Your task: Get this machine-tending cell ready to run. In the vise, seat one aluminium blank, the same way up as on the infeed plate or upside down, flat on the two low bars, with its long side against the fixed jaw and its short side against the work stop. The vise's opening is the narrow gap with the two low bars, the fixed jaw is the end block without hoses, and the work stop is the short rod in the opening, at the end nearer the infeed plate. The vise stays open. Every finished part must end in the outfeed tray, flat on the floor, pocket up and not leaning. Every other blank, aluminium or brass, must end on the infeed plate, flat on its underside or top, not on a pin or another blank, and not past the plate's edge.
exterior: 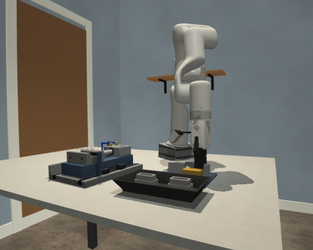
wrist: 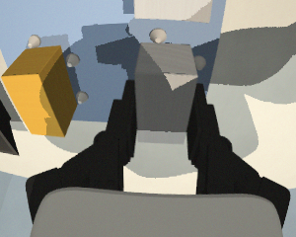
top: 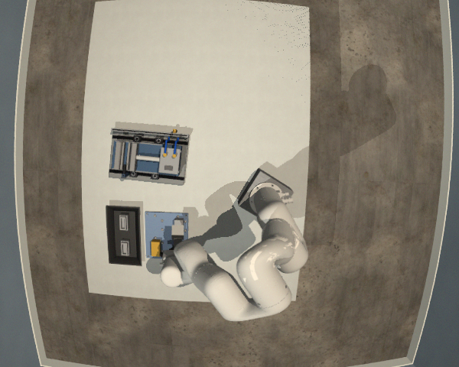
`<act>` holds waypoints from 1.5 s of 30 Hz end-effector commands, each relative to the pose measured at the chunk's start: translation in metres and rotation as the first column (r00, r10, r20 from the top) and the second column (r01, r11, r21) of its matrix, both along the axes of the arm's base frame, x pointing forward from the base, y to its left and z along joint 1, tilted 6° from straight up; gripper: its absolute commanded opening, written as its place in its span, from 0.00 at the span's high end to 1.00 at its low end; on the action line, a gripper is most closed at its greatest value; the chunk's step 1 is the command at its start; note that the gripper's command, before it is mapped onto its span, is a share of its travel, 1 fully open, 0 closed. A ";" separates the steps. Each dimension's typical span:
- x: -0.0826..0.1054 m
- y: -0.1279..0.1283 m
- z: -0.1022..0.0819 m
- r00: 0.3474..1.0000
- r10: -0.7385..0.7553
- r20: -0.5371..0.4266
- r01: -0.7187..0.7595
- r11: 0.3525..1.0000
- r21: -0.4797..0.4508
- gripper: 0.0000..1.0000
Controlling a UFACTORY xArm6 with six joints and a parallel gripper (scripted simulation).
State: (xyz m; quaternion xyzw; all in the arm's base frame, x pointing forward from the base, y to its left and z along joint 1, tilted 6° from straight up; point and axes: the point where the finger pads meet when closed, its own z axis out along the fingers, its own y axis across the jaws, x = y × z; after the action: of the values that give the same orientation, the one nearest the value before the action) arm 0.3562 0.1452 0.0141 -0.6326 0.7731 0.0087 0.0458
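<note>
My gripper [exterior: 200, 164] [wrist: 163, 98] is shut on a grey aluminium blank [wrist: 163, 106] [exterior: 206, 169] at the infeed plate's [top: 152, 227] [wrist: 96, 109] near edge; its fingers touch two opposite sides. The blank stands taller than the brass blank [top: 155, 248] [exterior: 192, 171] [wrist: 27, 101] beside it. Whether it touches the plate is hidden. Another aluminium blank [top: 179, 224] [exterior: 176, 166] [wrist: 173, 9] is farther back on the plate. The vise's fixed jaw [top: 118, 156] [exterior: 77, 158] and work stop [top: 123, 170] [exterior: 99, 162] show; no blank is visible in the opening.
The black outfeed tray [top: 109, 237] [exterior: 161, 192] holds two finished parts, pocket up, one [top: 123, 222] [exterior: 145, 178] nearer the vise, the other [top: 125, 248] [exterior: 180, 183] farther away. Pins [wrist: 158, 36] [wrist: 73, 60] rise around the blanks. Hoses [top: 166, 146] rise over the vise's moving end.
</note>
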 end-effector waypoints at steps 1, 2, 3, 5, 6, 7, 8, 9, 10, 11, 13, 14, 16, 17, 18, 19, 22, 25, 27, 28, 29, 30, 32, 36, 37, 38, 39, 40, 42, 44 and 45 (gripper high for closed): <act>0.001 0.000 0.001 1.000 0.000 0.003 0.000 1.000 0.001 1.00; 0.001 0.000 0.001 1.000 0.000 0.003 0.000 1.000 0.001 1.00; 0.001 0.000 0.001 1.000 0.000 0.003 0.000 1.000 0.001 1.00; 0.001 0.000 0.001 1.000 0.000 0.003 0.000 1.000 0.001 1.00; 0.001 0.000 0.001 1.000 0.000 0.003 0.000 1.000 0.001 1.00; 0.001 0.000 0.001 1.000 0.000 0.003 0.000 1.000 0.001 1.00; 0.001 0.000 0.001 1.000 0.000 0.003 0.000 1.000 0.001 1.00; 0.001 0.000 0.001 1.000 0.000 0.003 0.000 1.000 0.001 1.00; 0.001 0.000 0.001 1.000 0.000 0.003 0.000 1.000 0.001 1.00; 0.001 0.000 0.001 1.000 0.000 0.003 0.000 1.000 0.001 1.00; 0.001 0.000 0.001 1.000 0.000 0.003 0.000 1.000 0.001 1.00; 0.001 0.000 0.001 1.000 0.000 0.003 0.000 1.000 0.001 1.00; 0.001 0.000 0.001 1.000 0.000 0.003 0.000 1.000 0.001 1.00; 0.001 0.000 0.001 1.000 0.000 0.003 0.000 1.000 0.001 1.00; 0.001 0.000 0.001 1.000 0.000 0.003 0.000 1.000 0.001 1.00; 0.001 0.000 0.001 1.000 0.000 0.003 0.000 1.000 0.001 1.00; 0.001 0.000 0.001 1.000 0.000 0.003 0.000 1.000 0.001 1.00; 0.001 0.000 0.001 1.000 0.000 0.003 0.000 1.000 0.001 1.00; 0.001 0.000 0.001 1.000 0.000 0.003 0.000 1.000 0.001 1.00; 0.001 0.000 0.002 1.000 0.000 0.003 0.000 1.000 0.001 1.00; 0.001 0.000 0.002 1.000 0.000 0.003 0.000 1.000 0.001 1.00; 0.001 0.000 0.003 1.000 0.000 0.003 0.000 1.000 0.001 1.00; 0.001 0.000 0.006 1.000 0.000 0.003 0.000 1.000 0.001 1.00; 0.001 0.000 0.010 1.000 0.000 0.003 0.000 1.000 0.001 1.00; 0.001 0.000 0.012 1.000 0.000 0.003 0.000 1.000 0.001 1.00; 0.000 -0.001 0.015 1.000 0.000 0.003 0.000 1.000 0.001 1.00; 0.000 -0.001 0.018 1.000 0.000 0.003 0.000 1.000 0.001 1.00; 0.000 -0.001 0.021 1.000 0.000 0.003 0.000 1.000 0.001 1.00; -0.001 -0.002 0.029 1.000 0.000 0.003 0.000 1.000 0.001 1.00; -0.001 -0.002 0.038 1.000 0.000 0.003 0.000 1.000 0.001 1.00; -0.001 -0.003 0.042 1.000 0.000 0.003 0.000 1.000 0.001 1.00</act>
State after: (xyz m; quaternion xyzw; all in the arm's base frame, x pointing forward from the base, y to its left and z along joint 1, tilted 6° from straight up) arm 0.3549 0.1435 0.0369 -0.6326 0.7731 0.0088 0.0457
